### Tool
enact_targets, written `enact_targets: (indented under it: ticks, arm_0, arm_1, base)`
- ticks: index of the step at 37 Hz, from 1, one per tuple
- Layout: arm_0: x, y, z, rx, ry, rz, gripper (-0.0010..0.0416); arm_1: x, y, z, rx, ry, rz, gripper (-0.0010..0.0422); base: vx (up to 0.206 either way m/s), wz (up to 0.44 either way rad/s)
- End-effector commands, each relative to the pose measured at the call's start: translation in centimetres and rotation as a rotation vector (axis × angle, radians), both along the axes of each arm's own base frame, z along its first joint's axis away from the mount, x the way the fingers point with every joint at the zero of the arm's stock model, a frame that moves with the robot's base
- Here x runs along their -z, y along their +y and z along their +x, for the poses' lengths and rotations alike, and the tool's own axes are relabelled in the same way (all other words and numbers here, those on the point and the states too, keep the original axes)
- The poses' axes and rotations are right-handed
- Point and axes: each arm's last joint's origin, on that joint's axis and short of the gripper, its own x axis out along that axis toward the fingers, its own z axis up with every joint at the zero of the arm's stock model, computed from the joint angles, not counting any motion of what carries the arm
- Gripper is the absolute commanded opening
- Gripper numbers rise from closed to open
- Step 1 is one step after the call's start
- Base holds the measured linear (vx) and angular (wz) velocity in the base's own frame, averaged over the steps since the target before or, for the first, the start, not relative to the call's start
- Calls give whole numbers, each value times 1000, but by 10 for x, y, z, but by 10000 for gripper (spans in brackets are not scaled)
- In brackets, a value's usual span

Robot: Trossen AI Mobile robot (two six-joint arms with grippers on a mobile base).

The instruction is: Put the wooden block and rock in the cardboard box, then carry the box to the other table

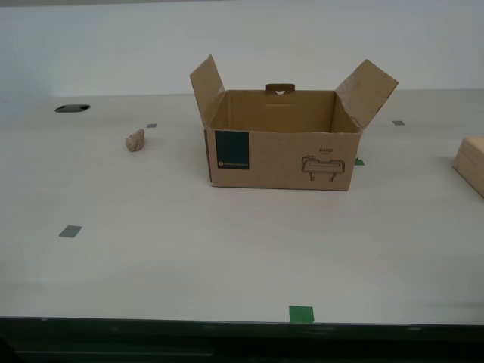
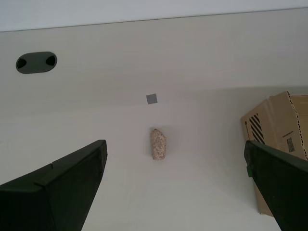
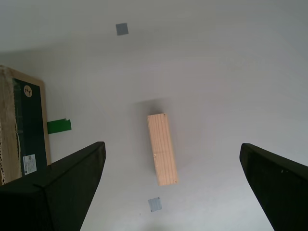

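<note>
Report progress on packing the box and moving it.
Done: nothing yet. The box stands open and looks empty on the table. In hand: neither pincer holds anything; my second pincer hangs open above the rock, my first pincer open above the block. Left: grasp both, drop them in the box, then carry it to the other table, which is not in view.
</note>
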Motion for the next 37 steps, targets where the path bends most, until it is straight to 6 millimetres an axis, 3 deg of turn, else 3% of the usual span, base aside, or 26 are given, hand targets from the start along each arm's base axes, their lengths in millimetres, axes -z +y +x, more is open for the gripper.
enact_targets:
  ticks: [1, 14, 37]
  arm_0:
    - [6, -1, 5, -3, 20, 10, 389]
    - [25, -3, 22, -30, 80, 16, 389]
    - [77, -4, 62, -92, 202, 31, 390]
  arm_1:
    - [0, 0, 0, -18, 3, -17, 391]
    - [2, 0, 0, -26, 11, -23, 391]
    - [5, 0, -2, -36, 43, -25, 391]
  base:
    - [0, 0]
    - [0, 0]
    - [0, 0]
